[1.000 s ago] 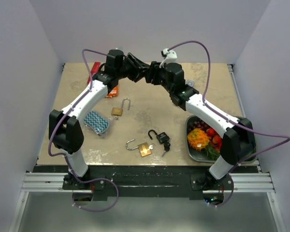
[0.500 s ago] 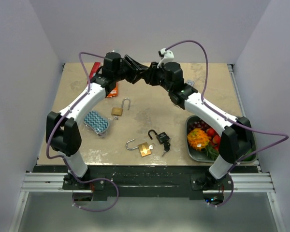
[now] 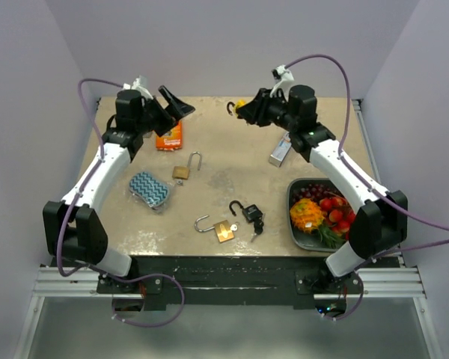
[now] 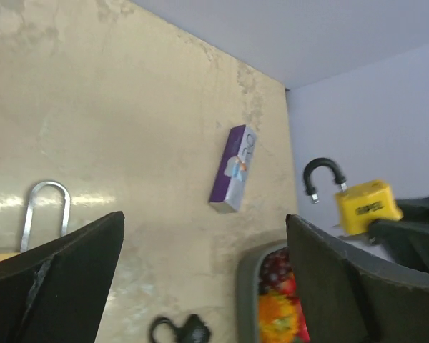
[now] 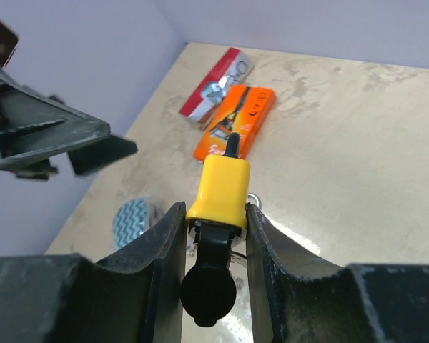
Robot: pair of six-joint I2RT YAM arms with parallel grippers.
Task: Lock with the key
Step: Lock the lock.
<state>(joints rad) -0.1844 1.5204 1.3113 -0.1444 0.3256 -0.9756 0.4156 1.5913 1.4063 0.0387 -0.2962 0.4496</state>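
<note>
Scene: We see both arms raised over the far end of the worktop (image 3: 232, 161), well apart.
Grip: the right hand (image 5: 214, 209) is clamped on the sides of a yellow padlock (image 5: 220, 187), held in the air above the worktop.
Lock state: its hoop (image 4: 320, 171) is swung open, so the lock is not yet shut.
Free arm: the left hand (image 4: 204, 221) is spread wide and empty, facing the padlock from across the worktop.
Key: a black knob (image 5: 207, 286) sits under the padlock's body; we take it for the key's head but cannot be sure.
Also on the worktop: a black padlock (image 3: 248, 212) with keys, a brass padlock (image 3: 223, 230) and a smaller brass padlock (image 3: 183, 170), all with hoops open.
Risk one: we judge the grip narrow. A push on the hoop or a twist of the key could turn the padlock in the hand or knock it loose.
Risk two: the hoop's free end may miss its hole if pressed off line, leaving the lock open.
Risk three: the arms must close in on each other, and a careless approach could bump them together.
</note>
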